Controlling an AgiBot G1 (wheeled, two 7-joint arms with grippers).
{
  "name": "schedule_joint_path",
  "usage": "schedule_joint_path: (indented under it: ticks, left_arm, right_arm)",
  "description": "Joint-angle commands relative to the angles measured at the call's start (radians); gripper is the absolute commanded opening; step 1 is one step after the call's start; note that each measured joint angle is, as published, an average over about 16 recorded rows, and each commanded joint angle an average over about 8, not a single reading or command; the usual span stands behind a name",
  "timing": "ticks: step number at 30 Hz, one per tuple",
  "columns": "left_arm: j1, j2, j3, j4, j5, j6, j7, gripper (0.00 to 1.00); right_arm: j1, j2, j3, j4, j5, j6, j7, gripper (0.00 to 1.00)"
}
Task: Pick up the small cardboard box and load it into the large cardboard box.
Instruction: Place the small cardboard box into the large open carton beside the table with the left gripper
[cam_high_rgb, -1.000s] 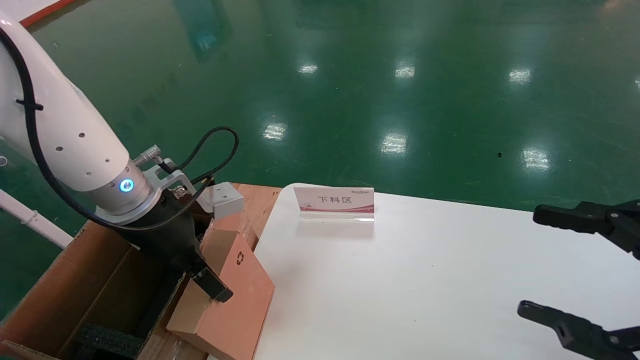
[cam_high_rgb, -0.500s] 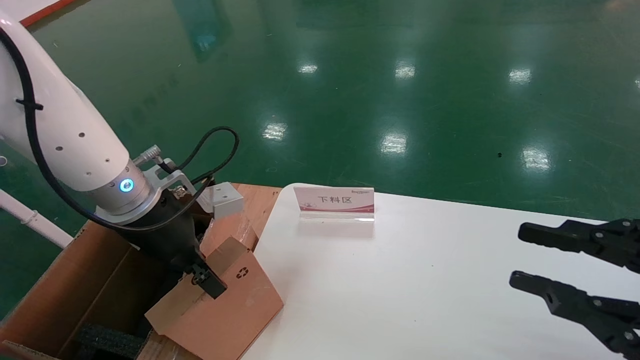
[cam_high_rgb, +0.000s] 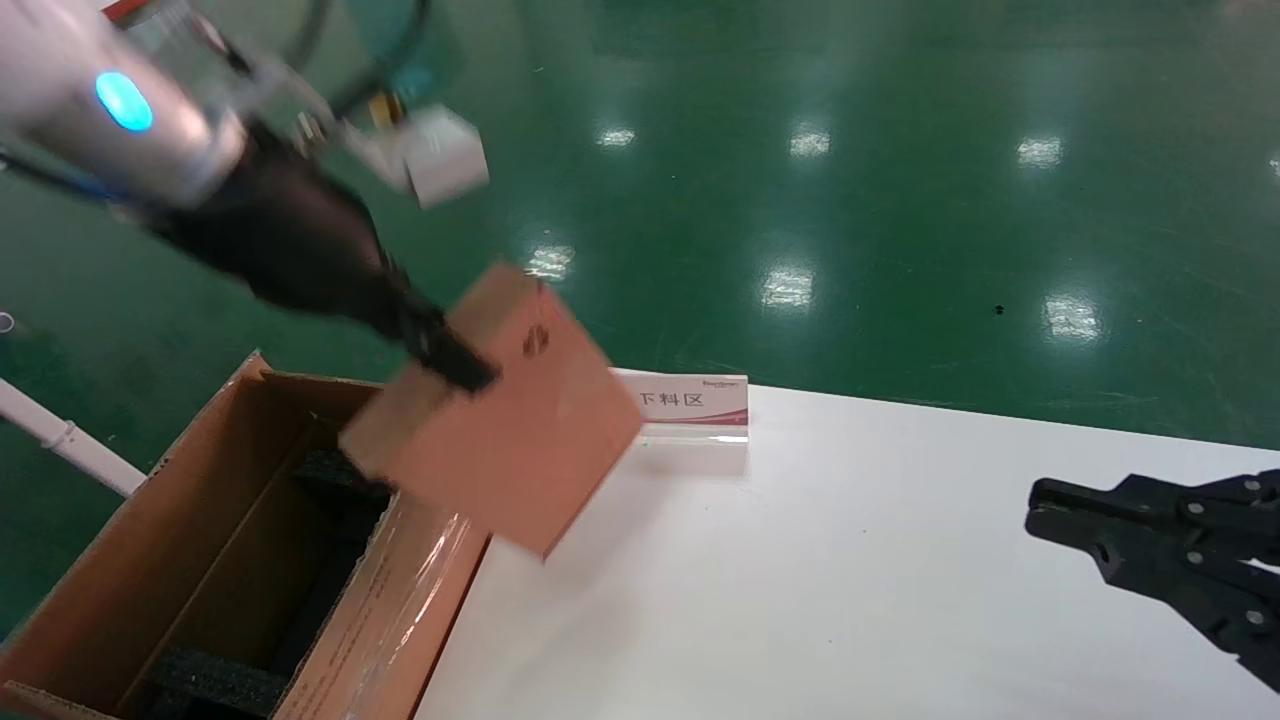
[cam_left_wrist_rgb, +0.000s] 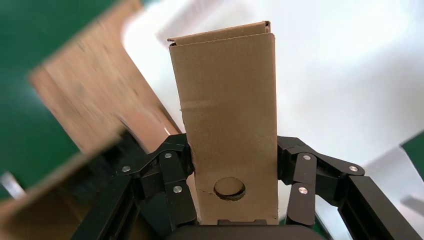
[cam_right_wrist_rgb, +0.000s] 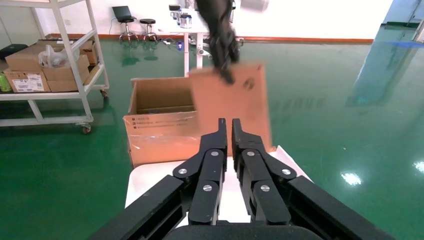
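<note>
My left gripper (cam_high_rgb: 455, 365) is shut on the small cardboard box (cam_high_rgb: 510, 430), a slim brown carton with a recycling symbol. It holds the carton tilted in the air, above the large box's table-side wall and the table's left edge. In the left wrist view the fingers (cam_left_wrist_rgb: 177, 160) clamp both sides of the carton (cam_left_wrist_rgb: 225, 95) near its round hole. The large cardboard box (cam_high_rgb: 395, 600) stands open on a wooden surface at the table's left, with black foam (cam_high_rgb: 215, 682) inside and clear tape on its side. My right gripper (cam_high_rgb: 1040, 505) is shut and empty above the table's right side.
A white table (cam_high_rgb: 850, 570) fills the lower right of the head view. A small pink-and-white sign card (cam_high_rgb: 692, 405) stands at its far left edge. A green floor surrounds it. The right wrist view shows a shelf trolley (cam_right_wrist_rgb: 50, 65) with cartons beyond the large box (cam_right_wrist_rgb: 155, 125).
My left arm has swung sharply upward, lifting the small carton from the large box's edge into the air. My right gripper has closed from wide open to shut.
</note>
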Motion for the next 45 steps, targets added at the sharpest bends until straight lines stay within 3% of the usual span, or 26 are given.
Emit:
schedule_joint_path:
  ticks: [1,8,18,19,26,27,33,45]
  left_arm:
    - [-0.047,0.009,-0.023,0.037,-0.003,0.018,0.026,0.0]
    - [-0.214,0.047,0.063,0.166,0.022,0.051,0.164,0.0]
    - [-0.352,0.055,0.396,0.228,-0.029,0.056,0.281,0.0]
    - [-0.358,0.055,0.433,0.229,-0.038,0.056,0.287,0.0]
    - [-0.379,0.048,0.654,0.233,-0.111,0.048,0.309,0.0]
    - [-0.38,0.045,0.677,0.234,-0.119,0.045,0.31,0.0]
    - [-0.371,0.022,0.757,0.234,-0.142,0.022,0.312,0.0]
    - [-0.321,-0.054,0.806,0.204,-0.126,-0.054,0.231,0.0]
  right_arm:
    - [0.0,0.0,0.0,0.0,0.0,0.0,0.0,0.0]
    - [0.0,0.0,-0.001,0.0,0.0,0.0,0.0,0.0]
    - [0.0,0.0,-0.001,0.0,0.001,0.0,-0.001,0.0]
    - [0.0,0.0,-0.001,0.0,0.001,0.0,-0.001,0.06]
    - [0.0,0.001,-0.002,0.0,0.001,0.001,-0.001,0.93]
    - [0.0,0.001,-0.002,0.0,0.001,0.001,-0.001,1.0]
    - [0.0,0.001,-0.002,0.0,0.001,0.001,-0.001,1.0]
    - [0.001,0.001,-0.003,0.0,0.002,0.001,-0.001,1.0]
